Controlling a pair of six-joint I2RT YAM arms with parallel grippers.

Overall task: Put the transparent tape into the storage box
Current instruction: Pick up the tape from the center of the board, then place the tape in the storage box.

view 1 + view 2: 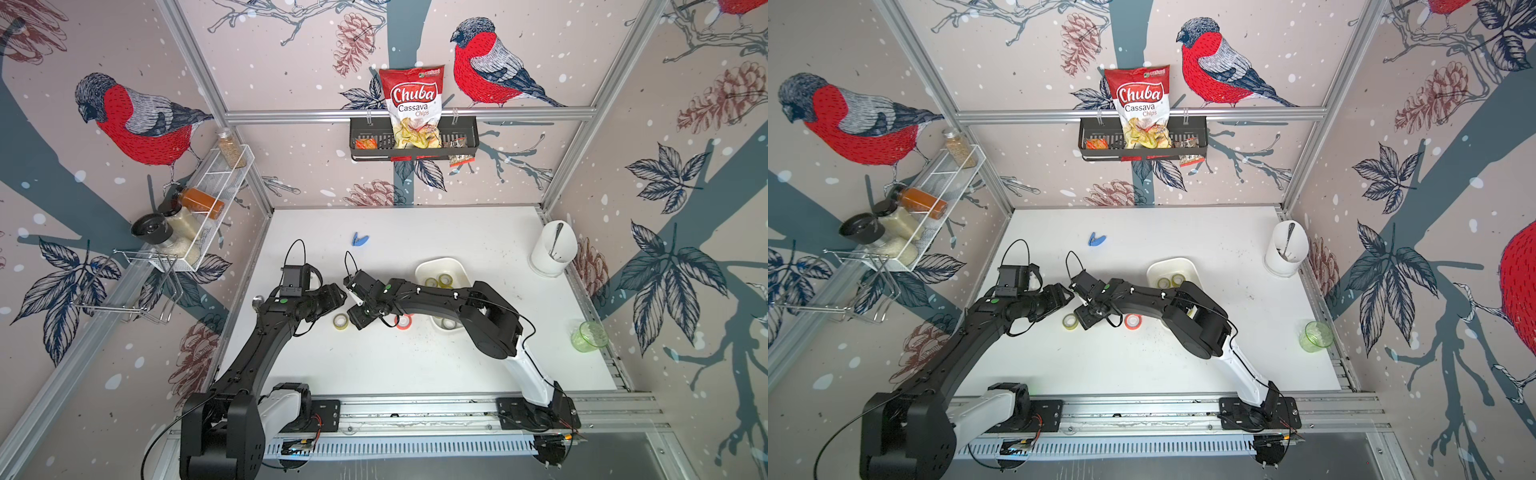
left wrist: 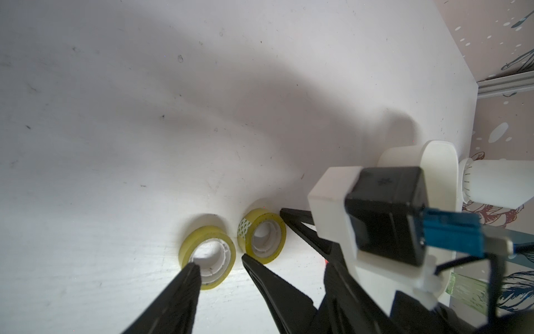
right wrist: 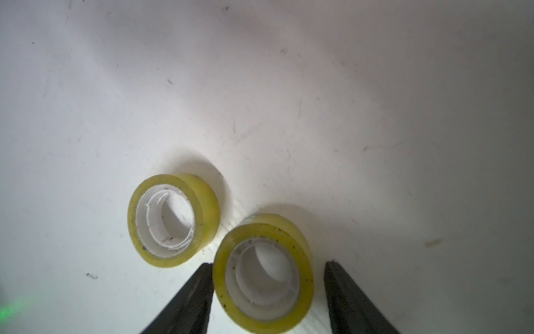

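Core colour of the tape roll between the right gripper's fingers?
White; the tape roll is yellowish-clear. Best in right wrist view.

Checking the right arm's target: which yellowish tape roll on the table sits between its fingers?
The more speckled roll, flanked by the right gripper; the cleaner roll lies just outside its fingers.

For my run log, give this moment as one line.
left gripper: open at first tape roll | right gripper: open, straddling second tape roll | both on table | storage box: holds other rolls
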